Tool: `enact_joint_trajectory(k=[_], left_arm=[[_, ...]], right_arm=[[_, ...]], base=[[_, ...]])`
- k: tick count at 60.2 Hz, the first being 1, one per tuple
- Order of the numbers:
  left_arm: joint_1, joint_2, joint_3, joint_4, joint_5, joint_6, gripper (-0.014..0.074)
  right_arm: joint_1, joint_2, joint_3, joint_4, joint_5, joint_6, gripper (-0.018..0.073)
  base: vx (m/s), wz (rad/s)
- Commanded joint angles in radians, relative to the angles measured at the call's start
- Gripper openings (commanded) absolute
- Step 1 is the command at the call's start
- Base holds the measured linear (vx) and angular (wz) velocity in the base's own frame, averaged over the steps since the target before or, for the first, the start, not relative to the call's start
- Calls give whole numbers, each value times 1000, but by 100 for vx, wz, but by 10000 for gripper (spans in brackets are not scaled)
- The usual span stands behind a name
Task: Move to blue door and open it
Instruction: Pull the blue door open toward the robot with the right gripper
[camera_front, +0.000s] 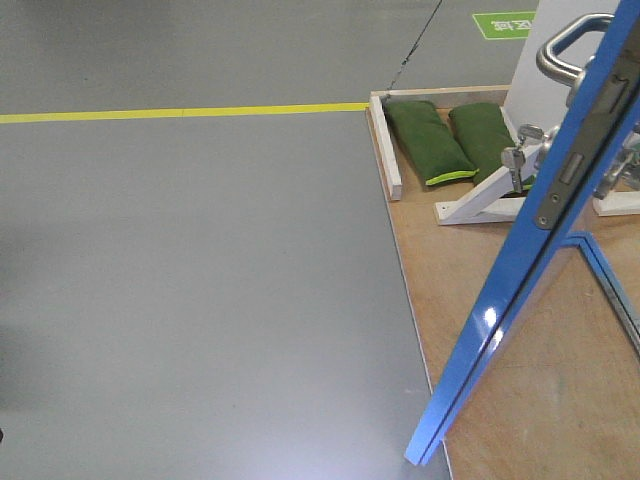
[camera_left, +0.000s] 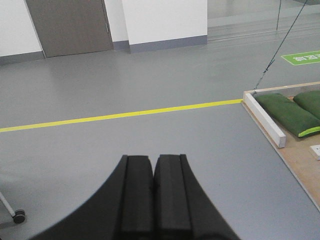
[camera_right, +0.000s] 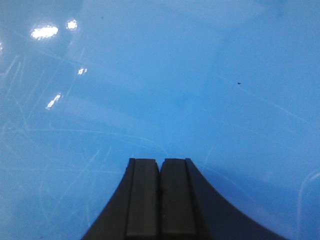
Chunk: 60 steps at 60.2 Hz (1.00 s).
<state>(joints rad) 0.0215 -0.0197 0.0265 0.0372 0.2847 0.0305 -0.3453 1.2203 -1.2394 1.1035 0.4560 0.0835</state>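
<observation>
Right side, on wooden platform (camera_front: 450, 270), blue door (camera_front: 485, 325) shows edge-on; right gripper (camera_right: 160, 161) clenched empty, close to door face; left gripper (camera_left: 153, 157) clenched empty.

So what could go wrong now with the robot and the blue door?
1. The right gripper is shut, with its tips right up at the shiny door. Pushing from there, they might slide or add scratches.
2. Green sandbags lie on the door's wooden base, but a hard shove might shift it anyway.
3. The handle sticks out and might snag an arm.
</observation>
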Motion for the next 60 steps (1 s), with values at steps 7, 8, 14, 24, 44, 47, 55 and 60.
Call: enact_joint_trajectory(k=[7,8,14,24,44,47,55,60], left_arm=[[-6,-7,6,-8,-84,-2,70],[-6,-7,6,-8,-84,-2,70],[-6,-7,6,-8,-84,-2,70],[-6,-7,6,-8,-84,-2,70],[-6,-7,6,-8,-84,-2,70],[-6,-7,6,-8,-84,-2,70],[-6,-7,6,-8,-84,-2,70],[-6,-7,6,-8,-84,-2,70]], right_arm=[[62,8,-25,28,57,-18,2],[62,8,-25,28,57,-18,2],[62,8,-25,28,57,-18,2],[62,8,-25,28,57,-18,2],[62,8,-25,28,57,-18,2],[62,8,-25,28,57,-18,2],[62,8,-25,28,57,-18,2],[62,8,-25,28,57,-18,2]], base=[[0,0],[0,0],[0,0],[0,0],[0,0],[0,0],[0,0],[0,0]])
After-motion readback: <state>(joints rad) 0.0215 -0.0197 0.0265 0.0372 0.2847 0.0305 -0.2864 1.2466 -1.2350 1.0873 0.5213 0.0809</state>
